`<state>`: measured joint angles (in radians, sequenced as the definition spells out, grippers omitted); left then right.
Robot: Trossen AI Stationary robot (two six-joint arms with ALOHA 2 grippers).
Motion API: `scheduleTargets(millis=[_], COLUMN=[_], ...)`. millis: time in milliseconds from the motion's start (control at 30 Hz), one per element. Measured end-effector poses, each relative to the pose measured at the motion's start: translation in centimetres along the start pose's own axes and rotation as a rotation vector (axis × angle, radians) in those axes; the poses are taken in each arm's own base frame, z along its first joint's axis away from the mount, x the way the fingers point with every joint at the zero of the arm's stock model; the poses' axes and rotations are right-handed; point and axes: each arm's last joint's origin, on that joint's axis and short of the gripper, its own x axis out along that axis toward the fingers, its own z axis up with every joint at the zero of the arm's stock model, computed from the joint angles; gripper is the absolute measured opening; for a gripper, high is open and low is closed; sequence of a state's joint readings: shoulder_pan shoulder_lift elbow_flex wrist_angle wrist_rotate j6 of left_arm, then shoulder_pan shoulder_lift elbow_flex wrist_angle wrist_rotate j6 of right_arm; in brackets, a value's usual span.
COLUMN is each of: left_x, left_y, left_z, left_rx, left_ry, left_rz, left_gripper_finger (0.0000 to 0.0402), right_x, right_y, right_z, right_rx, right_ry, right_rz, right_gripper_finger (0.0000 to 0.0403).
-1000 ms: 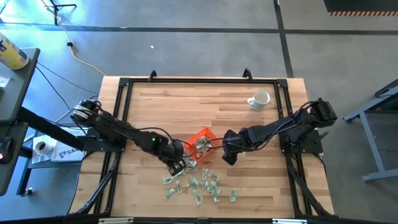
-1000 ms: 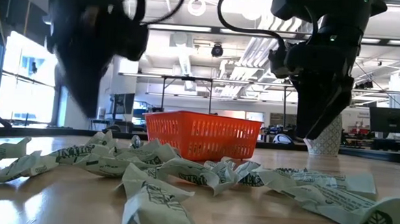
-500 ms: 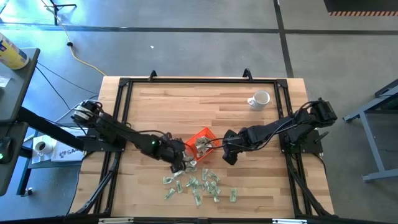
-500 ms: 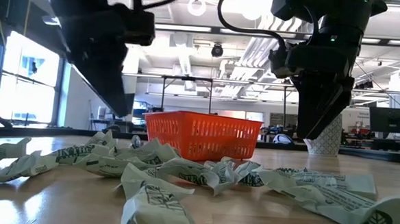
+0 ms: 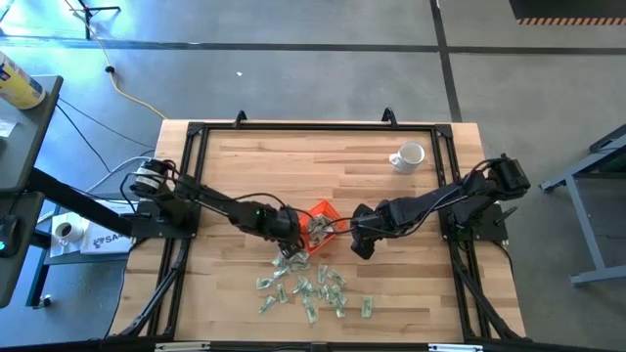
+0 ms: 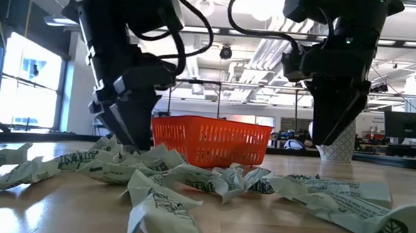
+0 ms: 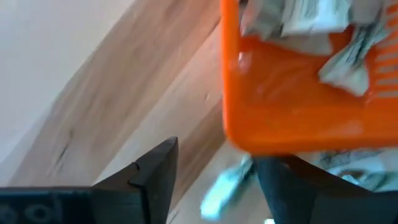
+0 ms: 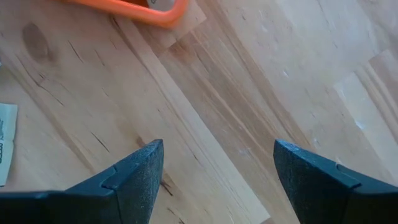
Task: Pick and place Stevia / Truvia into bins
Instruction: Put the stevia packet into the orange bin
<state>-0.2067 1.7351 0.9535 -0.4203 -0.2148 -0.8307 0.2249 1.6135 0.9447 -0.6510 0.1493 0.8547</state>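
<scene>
The orange tray (image 5: 324, 210) sits mid-table with several Stevia sachets (image 7: 298, 18) lying in it. Many more sachets (image 5: 313, 288) lie in a loose pile on the wood, on the tray's near side. My left gripper (image 5: 291, 233) stands open, low at the tray's left corner (image 7: 249, 124). A blurred sachet (image 7: 225, 186) shows beyond the gap between its fingers, apart from them. My right gripper (image 5: 358, 246) hangs open over bare wood just right of the tray, with nothing between its fingers (image 8: 140, 168).
A white mug (image 5: 408, 156) stands at the far right of the table. A black frame (image 5: 313, 125) runs round the tabletop. Bare wood lies beyond the tray and to both sides of the pile.
My left gripper has gone from above the sachet pile toward the table's far edge and has come down beside the tray's left corner. My right gripper has kept still.
</scene>
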Motion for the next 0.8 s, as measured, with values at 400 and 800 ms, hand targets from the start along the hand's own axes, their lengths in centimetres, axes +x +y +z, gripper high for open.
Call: scheduleTargets(millis=[400,800], left_x=[0.0,-5.4], left_y=[1.2,1.9], left_z=[-1.0,0.1], left_rx=[0.084,0.076], left_ry=[0.09,0.116], left_rz=[0.148,-0.02], left_gripper_finger=[0.0162,0.0157], right_x=[0.0,0.0], right_y=[-0.1,-0.1], right_z=[0.0,0.0], right_rx=[-0.024,-0.049], right_ry=[-0.003,0.011], right_rz=[-0.012,-0.005], right_gripper_finger=[0.0293,0.0293])
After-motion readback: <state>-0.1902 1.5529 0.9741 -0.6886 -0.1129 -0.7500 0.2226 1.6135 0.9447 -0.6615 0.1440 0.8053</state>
